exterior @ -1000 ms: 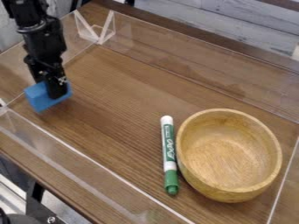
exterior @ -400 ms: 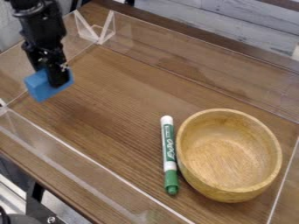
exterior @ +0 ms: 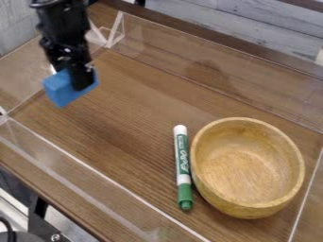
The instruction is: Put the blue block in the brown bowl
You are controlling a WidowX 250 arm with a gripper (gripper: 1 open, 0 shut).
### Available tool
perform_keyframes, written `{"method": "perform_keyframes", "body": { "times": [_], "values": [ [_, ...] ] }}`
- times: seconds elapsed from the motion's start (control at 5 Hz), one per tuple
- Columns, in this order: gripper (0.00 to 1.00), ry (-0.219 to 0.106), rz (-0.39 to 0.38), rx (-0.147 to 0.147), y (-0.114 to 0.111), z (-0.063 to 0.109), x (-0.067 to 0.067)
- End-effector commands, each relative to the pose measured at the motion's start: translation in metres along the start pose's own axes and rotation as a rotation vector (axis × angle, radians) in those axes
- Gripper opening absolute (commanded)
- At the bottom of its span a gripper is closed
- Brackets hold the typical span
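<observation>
Hanging above the desk (exterior: 139, 104) at upper left, a bright-blue block (exterior: 70, 88), plain and matte, is clamped in the shut tool (exterior: 76, 76), its top hidden by the fingers, arm cropped above, brown bowl (exterior: 247, 166) well apart at lower right.

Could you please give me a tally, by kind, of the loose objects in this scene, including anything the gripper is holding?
Blocks: 1, the blue block, held off the table in the shut gripper
Bowls: 1, the brown bowl
Markers: 1, the green-and-white marker lying beside the bowl
Total: 3
</observation>
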State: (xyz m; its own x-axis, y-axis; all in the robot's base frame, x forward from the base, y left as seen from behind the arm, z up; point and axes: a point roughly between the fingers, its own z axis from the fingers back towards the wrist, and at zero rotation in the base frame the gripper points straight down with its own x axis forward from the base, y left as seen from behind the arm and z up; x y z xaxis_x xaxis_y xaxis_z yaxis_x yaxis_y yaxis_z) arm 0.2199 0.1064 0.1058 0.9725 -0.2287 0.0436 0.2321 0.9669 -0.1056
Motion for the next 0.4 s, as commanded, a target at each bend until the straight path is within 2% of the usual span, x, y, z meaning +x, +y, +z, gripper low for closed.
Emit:
{"method": "perform_keyframes", "body": {
  "times": [0.0,0.2],
  "values": [
    [0.00,-0.046,0.010,0.025,-0.024,0.014,0.008],
    [0.00,-0.062,0.021,0.020,-0.045,0.016,0.014]
  ]
}}
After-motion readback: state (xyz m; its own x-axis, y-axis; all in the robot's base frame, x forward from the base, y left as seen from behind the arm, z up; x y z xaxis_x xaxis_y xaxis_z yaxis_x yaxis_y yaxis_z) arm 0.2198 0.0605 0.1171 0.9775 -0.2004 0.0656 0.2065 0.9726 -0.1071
